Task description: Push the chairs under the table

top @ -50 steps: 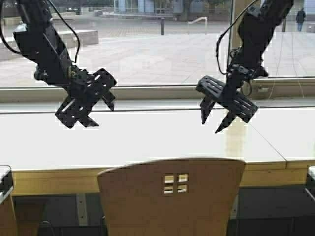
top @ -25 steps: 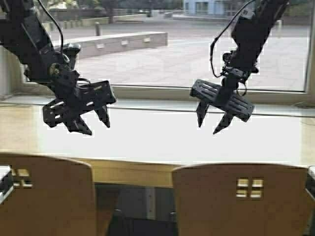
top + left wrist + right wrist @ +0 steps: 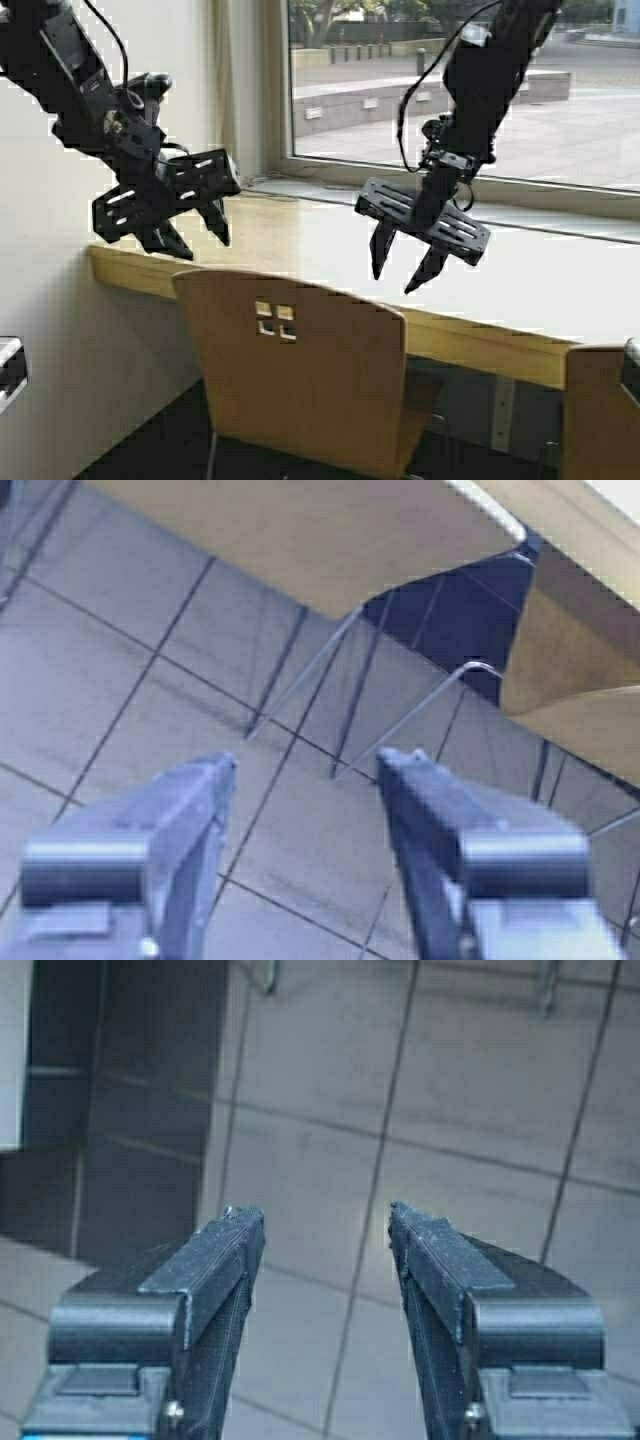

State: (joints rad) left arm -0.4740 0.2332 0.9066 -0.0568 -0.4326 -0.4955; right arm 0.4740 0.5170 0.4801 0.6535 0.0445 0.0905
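Observation:
A light tan chair with four small square holes in its backrest stands in front of the table, its back towards me. At the right edge of the high view a second chair shows only a corner. My left gripper hangs open above the table's left end, up and left of the first chair's back. Over the tabletop, my right gripper is also open, just above and right of that backrest. The left wrist view looks past the open left gripper at a tan chair seat with thin metal legs. The right gripper faces floor tiles.
A white wall closes off the table's left end. A window runs along the far side of the table. The floor is grey tile, with a dark panel in the right wrist view.
The robot has moved and turned left: the scene has slid right in the high view, and the wall and the table's left end now show. Both grippers stay open.

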